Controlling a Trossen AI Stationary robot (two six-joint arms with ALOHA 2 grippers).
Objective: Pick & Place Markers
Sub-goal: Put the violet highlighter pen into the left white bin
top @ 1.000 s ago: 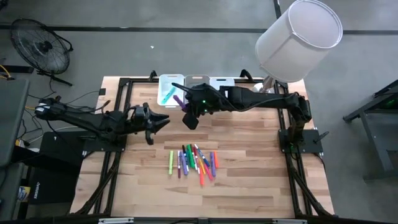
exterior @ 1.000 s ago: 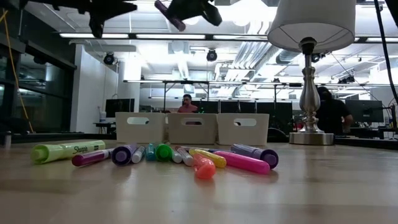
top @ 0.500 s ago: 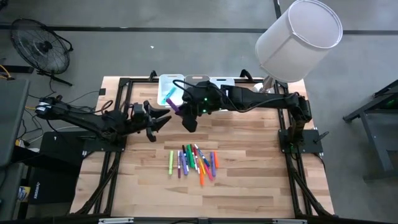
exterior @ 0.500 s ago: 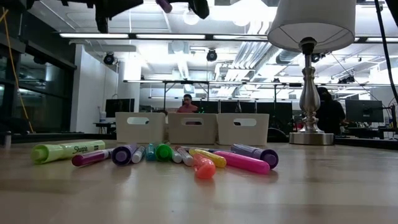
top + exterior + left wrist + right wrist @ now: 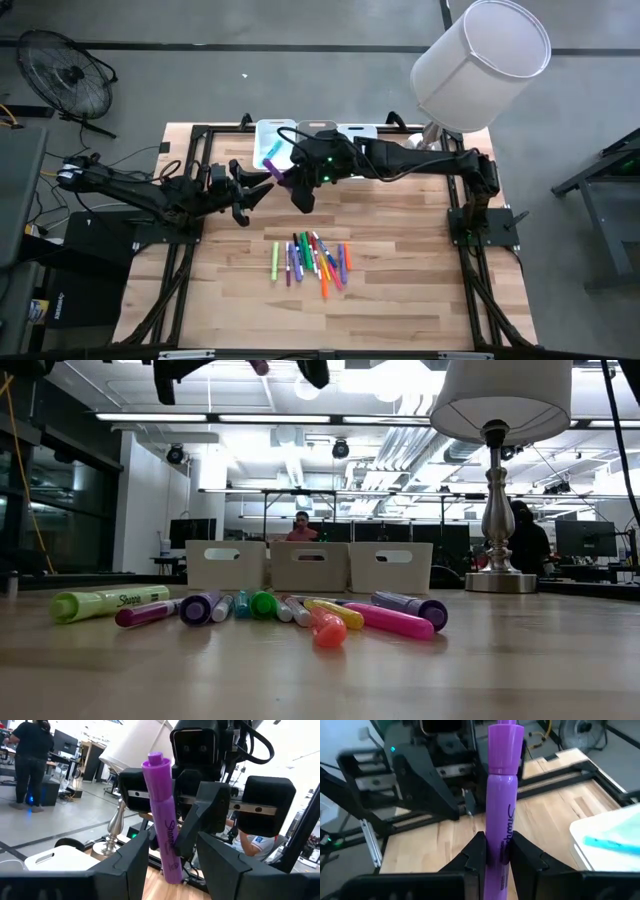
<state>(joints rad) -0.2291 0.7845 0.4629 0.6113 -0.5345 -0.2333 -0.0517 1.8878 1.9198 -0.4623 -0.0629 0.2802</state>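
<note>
Item: purple plastic Sharpie-type marker (image 5: 501, 815), clamped by its lower barrel in the right gripper (image 5: 293, 180), held aloft above the wooden table (image 5: 400, 240), cap end presented toward the left gripper (image 5: 258, 185), apparently for hand-over. Left gripper: fingers partly open, empty, just beside the marker. Remaining assorted coloured markers (image 5: 312, 262): loose row, table centre, awaiting pickup.

Two matte black, angular arms trail looped black cables, and the right arm (image 5: 400, 157) bears a green light.

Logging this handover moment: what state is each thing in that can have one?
purple marker: held upright, lifted off the table
right gripper: shut on the purple marker
left gripper: open, fingers either side of the purple marker
markers on the table: lying flat in a cluster
left bin: holds a teal marker
</note>
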